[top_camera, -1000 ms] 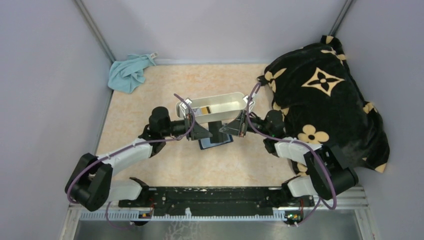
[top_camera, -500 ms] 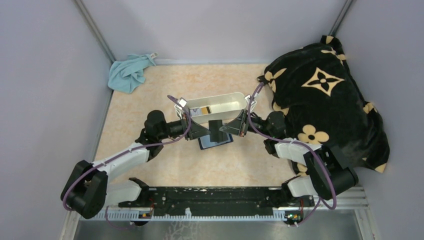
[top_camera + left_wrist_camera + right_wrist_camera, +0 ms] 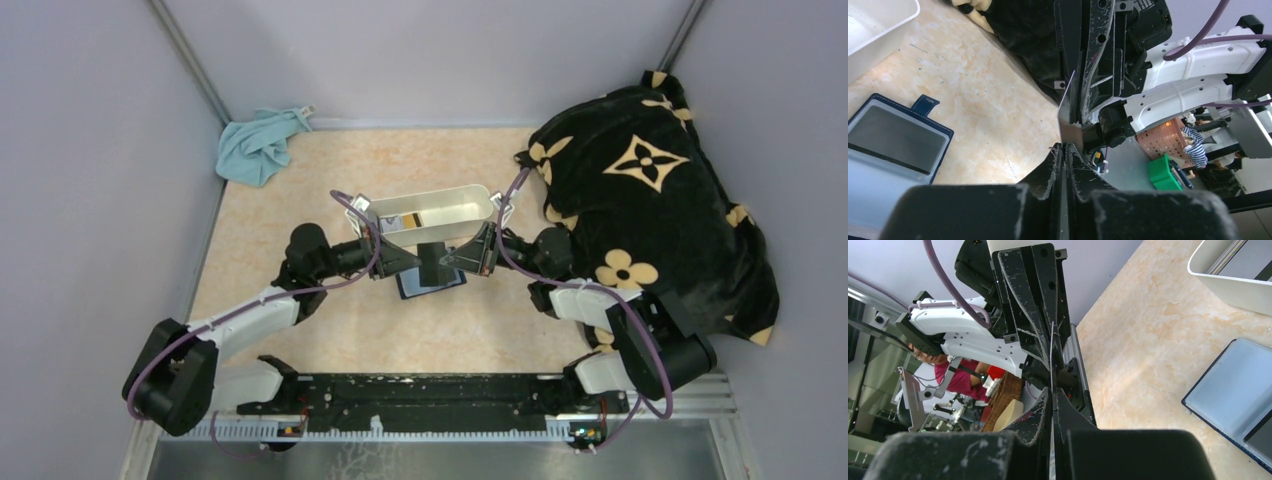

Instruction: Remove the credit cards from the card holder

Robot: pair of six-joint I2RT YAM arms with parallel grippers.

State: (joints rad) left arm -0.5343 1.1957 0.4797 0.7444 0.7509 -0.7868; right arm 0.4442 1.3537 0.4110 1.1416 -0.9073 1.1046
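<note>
The navy card holder lies open on the table below the white tray; it also shows in the left wrist view and the right wrist view. A dark credit card is held flat well above it, between the two grippers. My left gripper is shut on the card's left end, where the card shows edge-on between its fingers. My right gripper is shut on the right end, with the card edge-on there too. Another card lies inside the tray.
The long white tray stands just behind the grippers. A black blanket with gold flowers fills the right side. A light blue cloth lies in the back left corner. Grey walls close in the table.
The left arm's wrist and elbow have drawn back to the left a little. The card stays held between both grippers above the card holder. The right arm has hardly moved.
</note>
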